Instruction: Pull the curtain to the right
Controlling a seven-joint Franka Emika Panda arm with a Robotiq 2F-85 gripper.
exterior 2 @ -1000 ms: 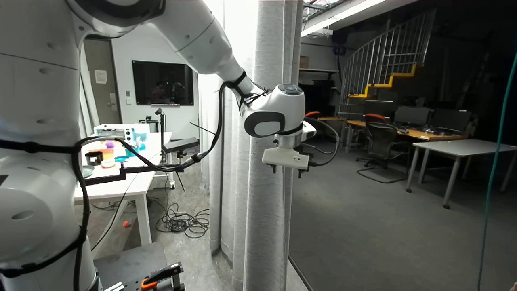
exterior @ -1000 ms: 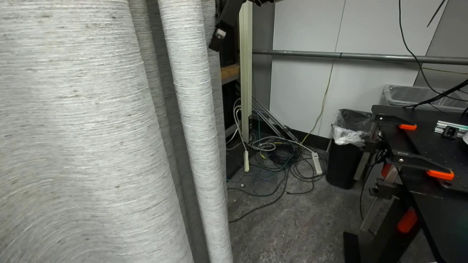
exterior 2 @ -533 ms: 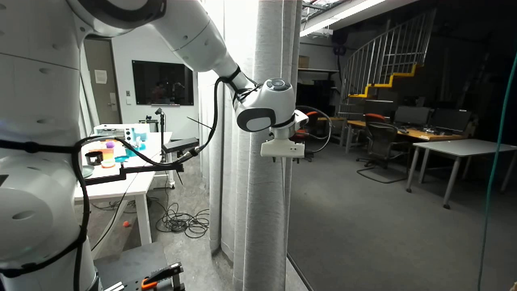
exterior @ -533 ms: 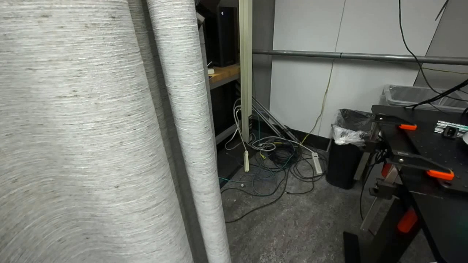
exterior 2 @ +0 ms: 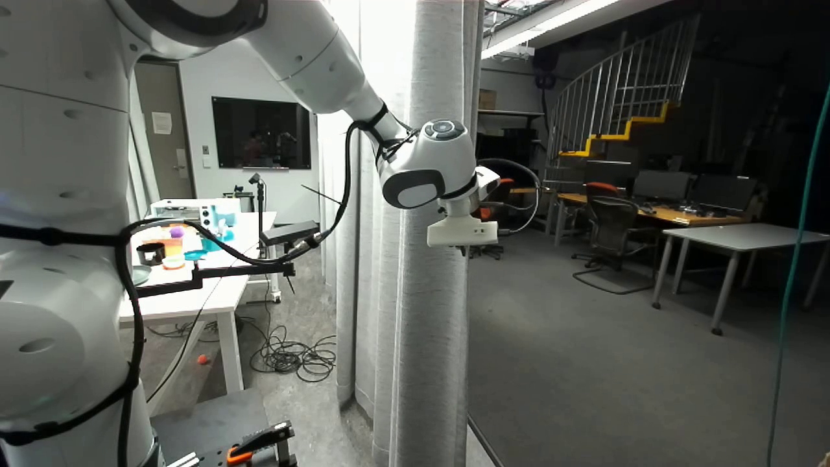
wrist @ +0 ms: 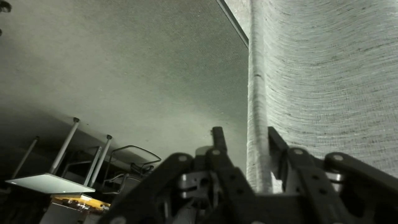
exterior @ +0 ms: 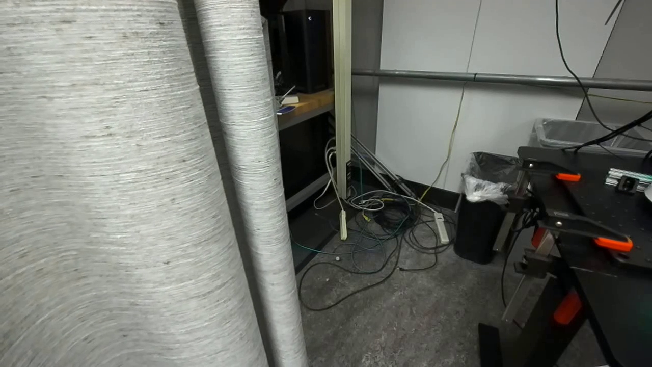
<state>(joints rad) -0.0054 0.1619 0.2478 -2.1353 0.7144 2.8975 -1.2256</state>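
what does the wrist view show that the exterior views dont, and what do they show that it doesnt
Only the wrist view plainly shows the gripper open, an edge of the curtain showing in the gap between its two dark fingers.
Only the exterior views show the white robot arm, the staircase and the black bin.
All three views share the curtain; the pale-topped table shows in the wrist view and in an exterior view.

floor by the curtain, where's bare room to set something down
Bare floor stretches between the curtain and the grey-legged table in an exterior view. Another bare patch, in an exterior view, lies between curtain and black table, in front of the cable tangle. Crowded: that tangle, beside the bin, and the cable coil by the white table.
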